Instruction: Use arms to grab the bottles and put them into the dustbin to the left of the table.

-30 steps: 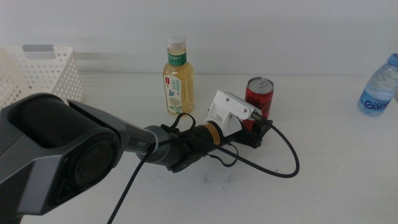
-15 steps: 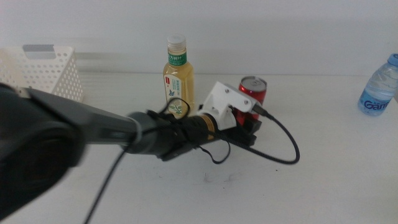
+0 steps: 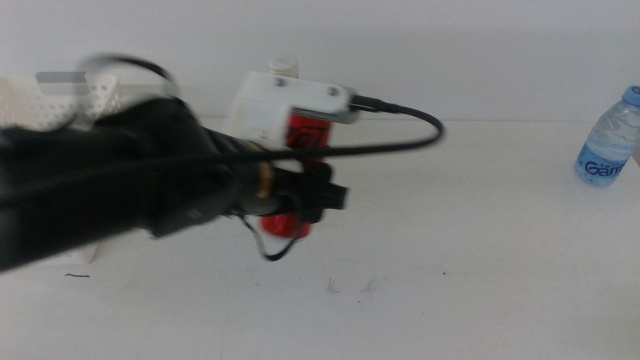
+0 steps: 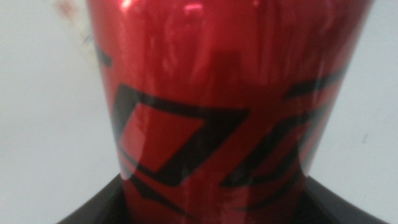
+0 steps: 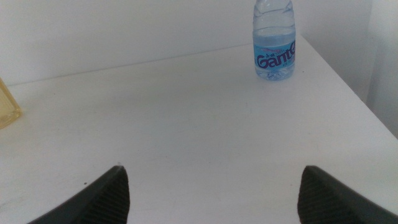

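Red soda can (image 4: 224, 106) first: my left gripper (image 3: 300, 195) has it clamped between its jaws and lifted clear of the white table (image 3: 480, 260), between the table's middle and the dustbin (image 3: 60, 100) at far left. Nothing is binned that I can see. The tea bottle (image 3: 283, 66) shows only its white cap behind my wrist; the clear, blue-labelled water bottle (image 5: 274, 38) waits far right. My right gripper (image 5: 211, 193) hangs spread wide, empty. The can is glossy, smooth metal; the bin is perforated plastic.

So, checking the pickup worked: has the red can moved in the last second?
Yes. Held by the left gripper, the red can went left, away from the water bottle, toward the dustbin.
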Robot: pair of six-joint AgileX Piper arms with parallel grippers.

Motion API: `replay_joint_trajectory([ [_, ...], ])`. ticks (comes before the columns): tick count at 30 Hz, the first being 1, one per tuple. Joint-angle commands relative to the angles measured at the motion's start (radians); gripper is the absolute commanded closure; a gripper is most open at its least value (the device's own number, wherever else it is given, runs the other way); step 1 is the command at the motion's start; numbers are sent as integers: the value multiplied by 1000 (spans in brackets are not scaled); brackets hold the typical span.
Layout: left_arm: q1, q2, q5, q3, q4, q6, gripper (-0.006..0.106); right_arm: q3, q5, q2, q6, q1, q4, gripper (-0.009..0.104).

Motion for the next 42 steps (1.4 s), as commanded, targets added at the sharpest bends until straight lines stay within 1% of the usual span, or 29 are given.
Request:
replay_joint_trajectory([
  [1,18,-76,112,-30,-131,136,102,4,-17,-4,-4,-9,-16,4],
  [4,114,-92,290,-118,-290,322,102,4,-17,-4,-4,-9,-16,4],
  [6,211,-84,391,-185,-339,424,102,4,-17,-4,-4,-9,-16,4],
  [11,446,-55,555,-327,-432,619,102,4,-17,-4,-4,-9,-16,4],
  [13,546,-42,584,-360,-443,673,102,4,-17,-4,-4,-9,-16,4],
  [15,641,-31,590,-385,-453,742,102,4,-17,-4,-4,-9,-16,4],
  [19,835,29,552,-428,-527,899,102,4,-17,-4,-4,-9,-16,4],
  [23,967,149,545,-517,-582,949,102,4,-17,-4,-4,-9,-16,4],
  [26,1006,239,529,-577,-590,958,102,4,-17,-4,-4,-9,-16,4],
  [30,1012,355,506,-630,-558,978,102,4,-17,-4,-4,-9,-16,4],
  [35,1012,462,443,-635,-533,974,101,4,-17,-4,-4,-9,-16,4],
  [39,1012,526,402,-635,-537,949,95,4,-17,-4,-4,-9,-16,4],
  [42,1012,561,400,-635,-544,948,85,4,-17,-4,-4,-9,-16,4],
])
